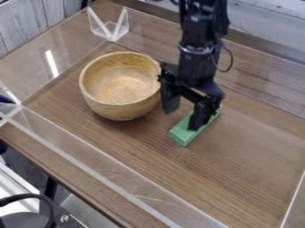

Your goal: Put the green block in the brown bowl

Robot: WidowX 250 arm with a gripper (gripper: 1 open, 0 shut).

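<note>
The green block (183, 134) lies on the wooden table right of the bowl, its far end hidden behind my gripper. My gripper (187, 103) hangs straight down over the block's upper half, jaws open, one black finger (170, 98) on the block's left side and the other finger (204, 112) over its right side. Nothing is gripped. The brown bowl (120, 85) sits empty to the left, its rim close to the left finger.
Clear acrylic walls (36, 125) ring the table at the left and front. A small clear acrylic stand (107, 25) sits at the back left corner. A cable runs along the arm (201, 27).
</note>
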